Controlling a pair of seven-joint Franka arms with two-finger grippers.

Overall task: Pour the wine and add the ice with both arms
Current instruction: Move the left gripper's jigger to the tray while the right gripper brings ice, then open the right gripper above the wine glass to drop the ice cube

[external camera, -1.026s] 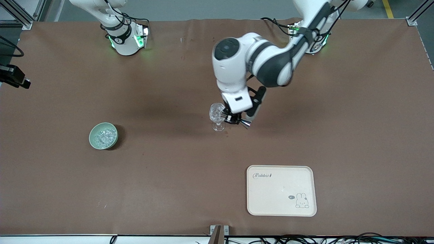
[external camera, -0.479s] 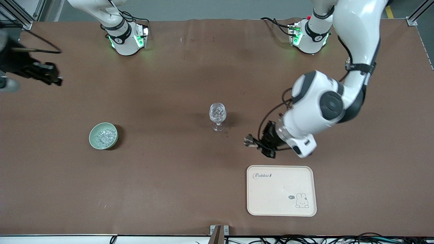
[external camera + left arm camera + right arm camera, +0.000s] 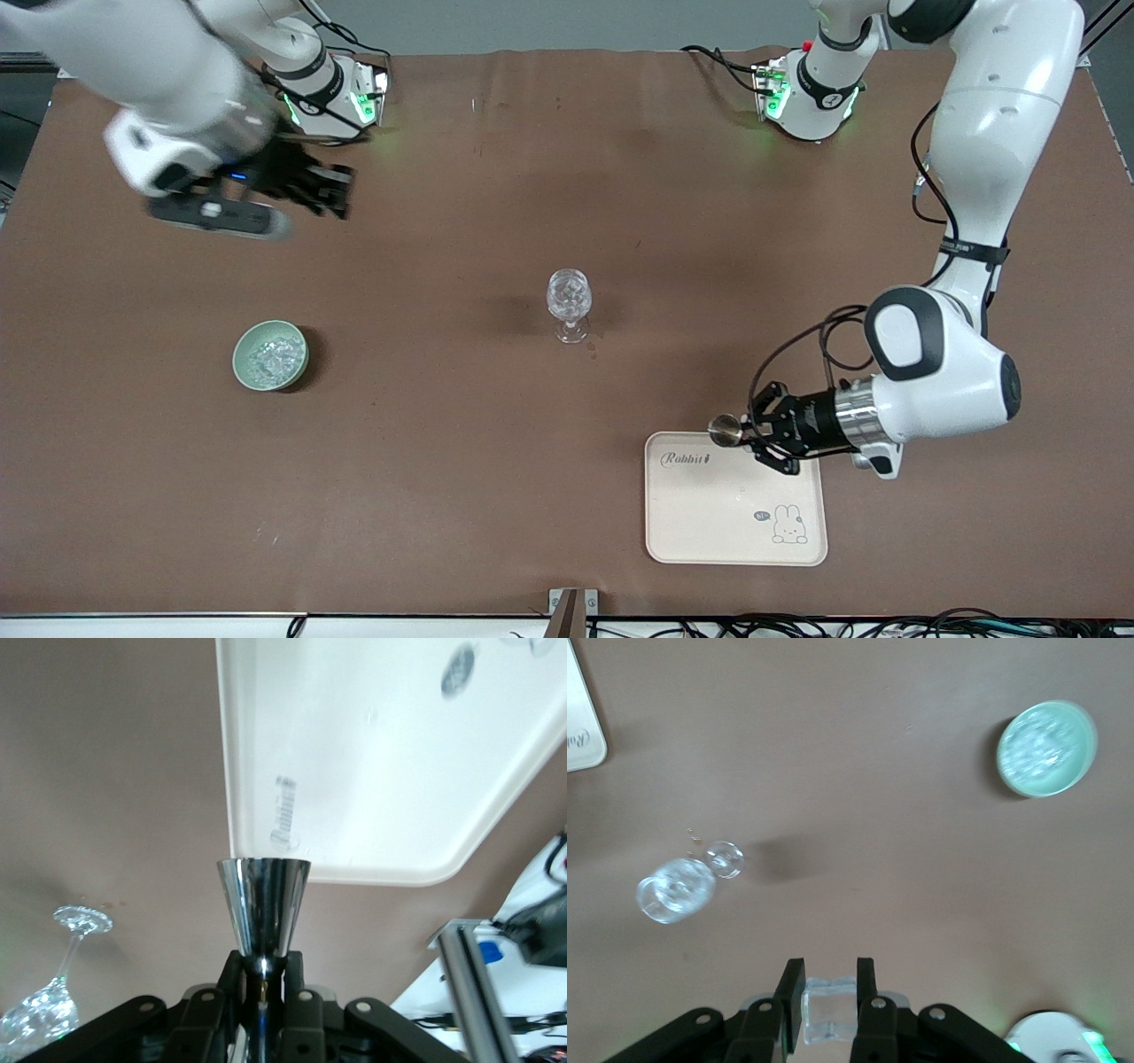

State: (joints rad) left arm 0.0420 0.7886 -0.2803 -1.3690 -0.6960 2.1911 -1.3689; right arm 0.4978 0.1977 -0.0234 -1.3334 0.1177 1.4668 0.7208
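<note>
Ice (image 3: 829,1010) sits pinched in the right gripper (image 3: 332,190), high over the table near its base. More fills the bowl (image 3: 270,355). It looks slippery; squeeze flat sides. Left gripper (image 3: 753,431) holds a metal cup (image 3: 263,917) over the tray (image 3: 735,532).

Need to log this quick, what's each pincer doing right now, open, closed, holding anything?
Left pincer: closed on a small metal cup, over the cream tray.
Right pincer: closed on a clear ice cube, up over the table.
</note>
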